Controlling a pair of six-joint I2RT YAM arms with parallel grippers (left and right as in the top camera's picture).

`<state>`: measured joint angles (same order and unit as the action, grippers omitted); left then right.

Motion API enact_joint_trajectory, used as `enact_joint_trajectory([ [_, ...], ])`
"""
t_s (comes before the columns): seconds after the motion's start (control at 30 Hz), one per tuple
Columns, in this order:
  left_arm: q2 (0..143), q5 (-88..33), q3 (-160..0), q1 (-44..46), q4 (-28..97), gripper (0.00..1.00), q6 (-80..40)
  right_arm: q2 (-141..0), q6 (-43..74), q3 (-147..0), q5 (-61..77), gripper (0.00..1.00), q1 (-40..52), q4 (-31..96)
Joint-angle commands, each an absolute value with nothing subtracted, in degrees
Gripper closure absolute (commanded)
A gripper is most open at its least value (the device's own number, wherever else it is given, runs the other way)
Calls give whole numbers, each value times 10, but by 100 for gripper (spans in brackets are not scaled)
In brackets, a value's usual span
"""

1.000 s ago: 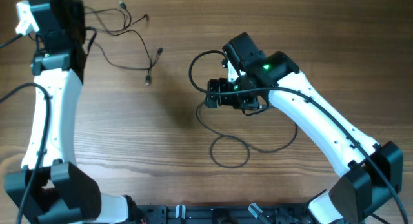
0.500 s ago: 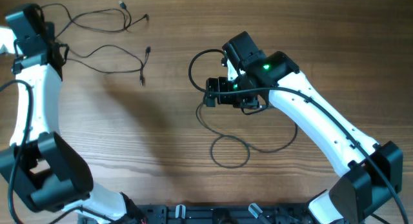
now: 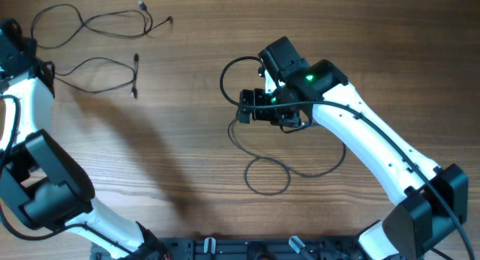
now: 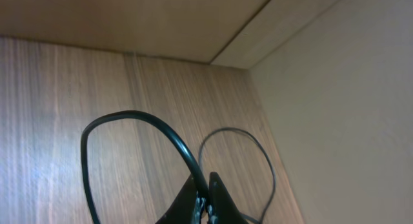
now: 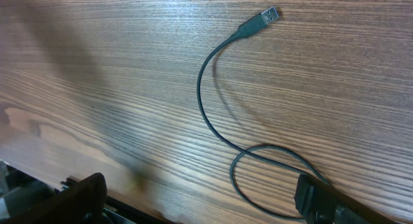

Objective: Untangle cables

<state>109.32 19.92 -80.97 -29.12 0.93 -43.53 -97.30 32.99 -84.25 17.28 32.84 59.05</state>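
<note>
Three thin dark cables lie on the wooden table. Two of them (image 3: 97,20) (image 3: 105,63) trail from the far left, silvery plugs pointing right. My left gripper (image 3: 34,65) is at the table's left edge. In the left wrist view it (image 4: 205,198) is shut on a dark cable (image 4: 129,115), with a thinner strand (image 4: 258,146) looping beside it. The third cable (image 3: 266,177) loops across the middle. My right gripper (image 3: 246,107) hovers open over it. In the right wrist view its jaws (image 5: 200,192) are wide apart, and the cable (image 5: 203,108) ends in a USB plug (image 5: 270,15).
The table's left edge and the pale walls beyond it (image 4: 335,108) show in the left wrist view. The arm bases and a black rail (image 3: 247,249) run along the front edge. The right arm's white links (image 3: 375,155) cross the right side.
My left arm has swung left toward the table edge and dragged the lower of the two top-left cables with it, so its plug ends slid left. The right arm and middle cable have not moved.
</note>
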Motion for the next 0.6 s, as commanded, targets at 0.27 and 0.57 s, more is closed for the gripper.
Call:
enact_joint_trajectory([
  [0.27,1151,208,-814,-303,11,3,-392,-974,347,-847,163,4,330,583],
  [0.57,1155,162,-814,-303,15,2,-286,-974,347,-847,163,3,330,586],
])
